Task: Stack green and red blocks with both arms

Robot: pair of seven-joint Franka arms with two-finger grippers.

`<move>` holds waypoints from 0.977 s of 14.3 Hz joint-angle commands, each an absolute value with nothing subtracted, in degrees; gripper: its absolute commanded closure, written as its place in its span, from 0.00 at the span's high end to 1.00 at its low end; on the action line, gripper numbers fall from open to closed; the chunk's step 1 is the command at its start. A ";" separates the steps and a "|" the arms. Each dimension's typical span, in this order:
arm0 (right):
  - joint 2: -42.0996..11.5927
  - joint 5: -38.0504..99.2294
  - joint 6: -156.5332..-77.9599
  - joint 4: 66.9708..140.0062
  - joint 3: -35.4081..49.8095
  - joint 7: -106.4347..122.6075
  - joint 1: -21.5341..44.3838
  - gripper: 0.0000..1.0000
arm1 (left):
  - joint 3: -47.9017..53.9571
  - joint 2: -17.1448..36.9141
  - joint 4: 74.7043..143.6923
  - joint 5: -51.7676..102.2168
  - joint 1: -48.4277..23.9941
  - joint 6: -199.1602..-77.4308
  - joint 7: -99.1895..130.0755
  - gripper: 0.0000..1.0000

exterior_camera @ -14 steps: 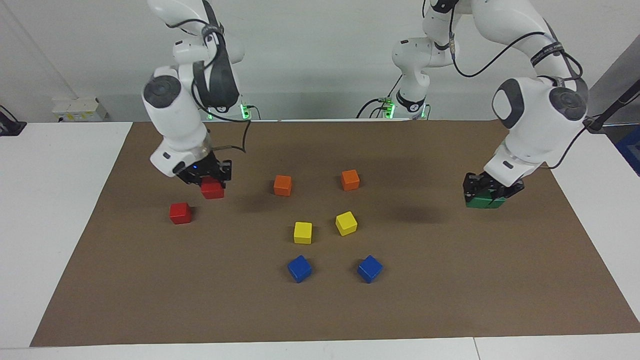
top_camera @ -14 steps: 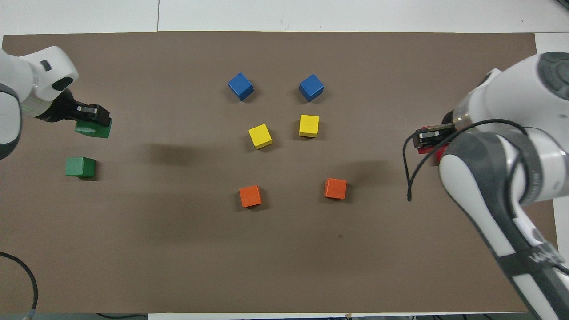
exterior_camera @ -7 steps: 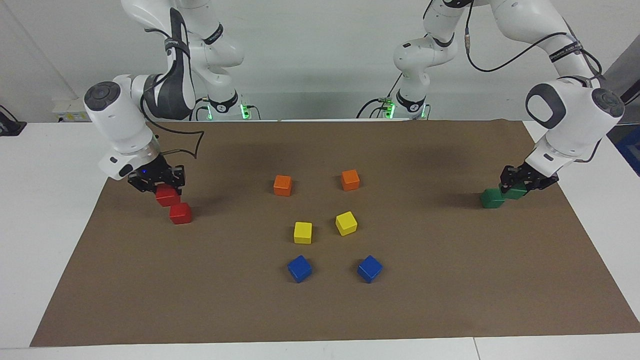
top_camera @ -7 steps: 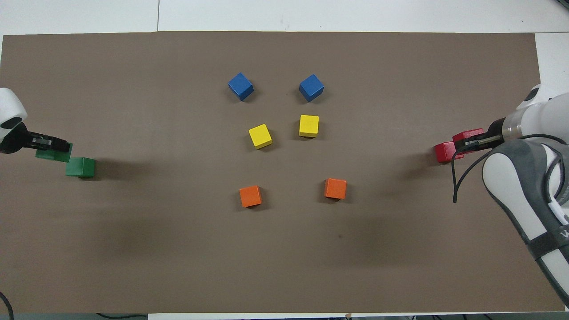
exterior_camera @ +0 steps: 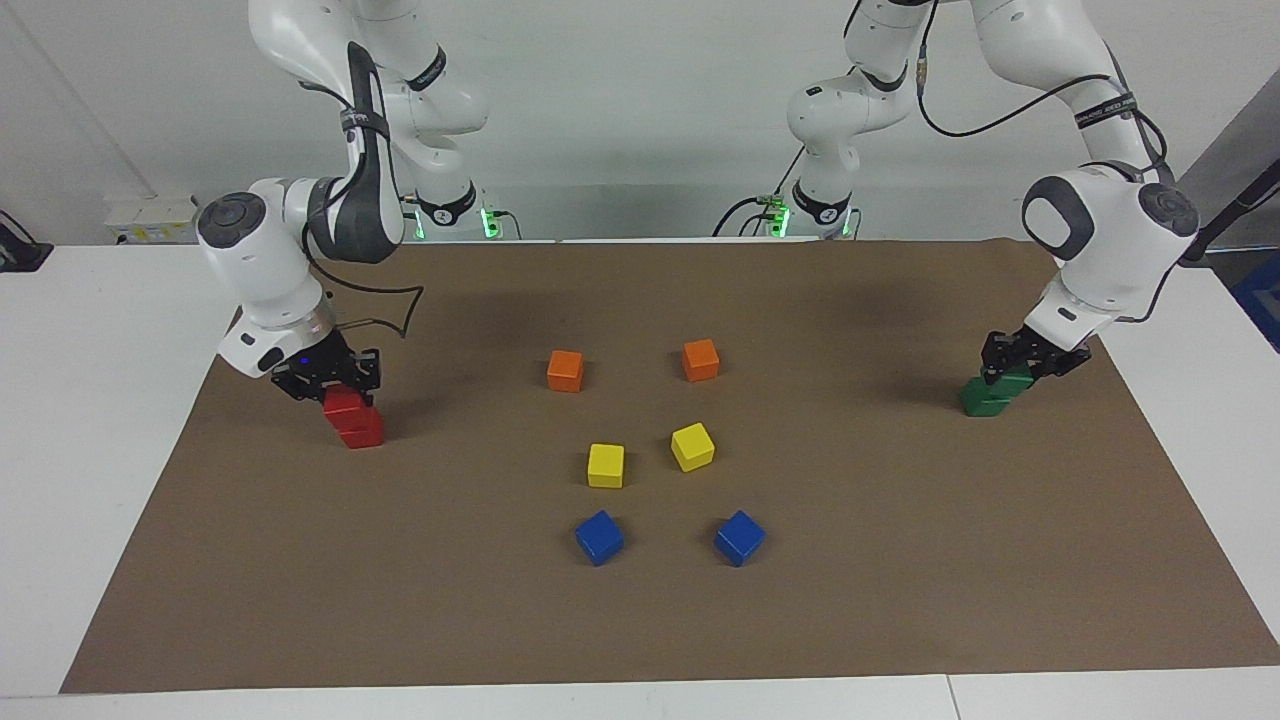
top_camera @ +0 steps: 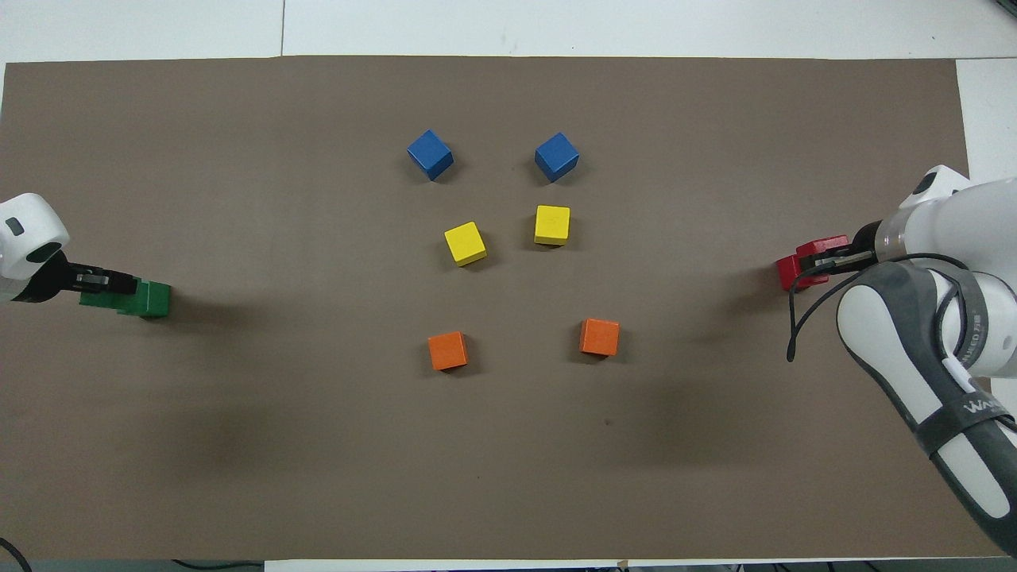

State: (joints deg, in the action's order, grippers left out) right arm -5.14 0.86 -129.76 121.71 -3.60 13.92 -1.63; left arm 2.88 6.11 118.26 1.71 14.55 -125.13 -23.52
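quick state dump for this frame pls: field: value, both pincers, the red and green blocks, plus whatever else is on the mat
left pincer: shut on upper green block, at the left arm's end of the mat
upper green block: on lower green block, offset, not square
right pincer: shut on upper red block, at the right arm's end
upper red block: on lower red block, slightly offset
release: neither yet
orange blocks: mid-mat, nearest the robots
yellow blocks: middle row
blue blocks: farthest row
mat: brown
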 commanded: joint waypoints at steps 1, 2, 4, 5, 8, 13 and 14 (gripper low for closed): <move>-5.01 0.88 -131.04 122.34 -3.16 14.15 -2.81 0.00 | 3.34 3.52 121.90 1.85 15.29 -127.26 -21.10 0.00; -5.01 0.88 -132.00 122.69 -3.16 14.06 -2.81 0.00 | 3.34 3.25 122.77 1.85 15.29 -127.96 -20.14 0.00; -4.92 0.97 -134.46 124.18 -3.16 13.36 -2.72 0.00 | 3.34 2.82 124.44 1.85 15.29 -130.50 -19.16 0.00; -5.18 0.88 -134.99 124.28 -3.16 13.27 -2.72 0.00 | 3.34 2.64 124.89 1.85 15.29 -130.87 -18.81 0.00; -5.45 0.88 -135.00 124.28 -3.16 12.57 -2.37 0.00 | 3.34 2.99 125.07 1.85 15.29 -131.04 -18.19 0.00; -5.27 0.88 -135.00 125.15 -3.16 11.78 -2.20 0.00 | 3.34 2.99 125.68 1.85 15.29 -132.18 -18.54 0.00; -5.19 0.88 -135.09 125.24 -3.08 11.78 -2.20 0.00 | 3.34 2.90 125.86 1.85 15.29 -132.45 -18.89 0.00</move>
